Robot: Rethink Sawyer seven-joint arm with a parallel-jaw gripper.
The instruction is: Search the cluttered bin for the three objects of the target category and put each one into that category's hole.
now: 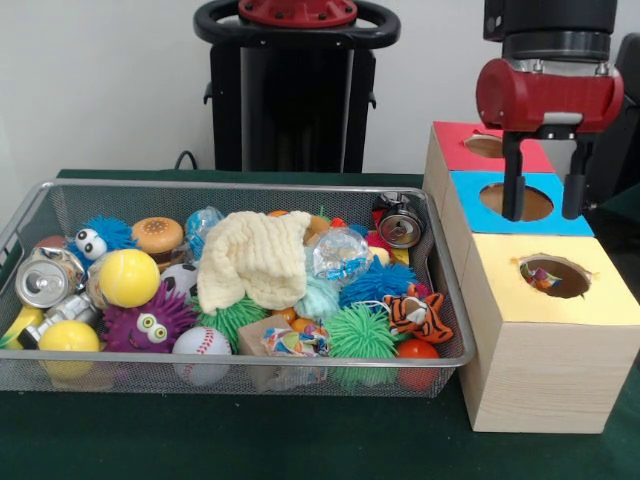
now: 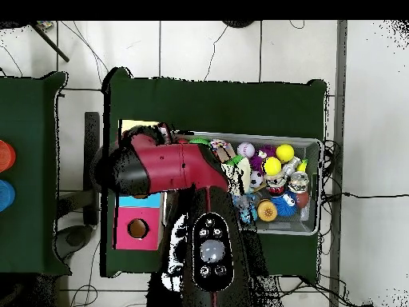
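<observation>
arm: vertical | gripper (image 1: 546, 210): pointing down; fingers (image 1: 513, 180) apart, empty

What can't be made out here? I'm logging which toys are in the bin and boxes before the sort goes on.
- Under the cloth: front view, toys below it hidden.
- Yellow box hole: something colourful inside, too small to name.
- Blue box: overhead view, mostly covered by the arm.
- Bin: overhead view, near end under the arm.
</observation>
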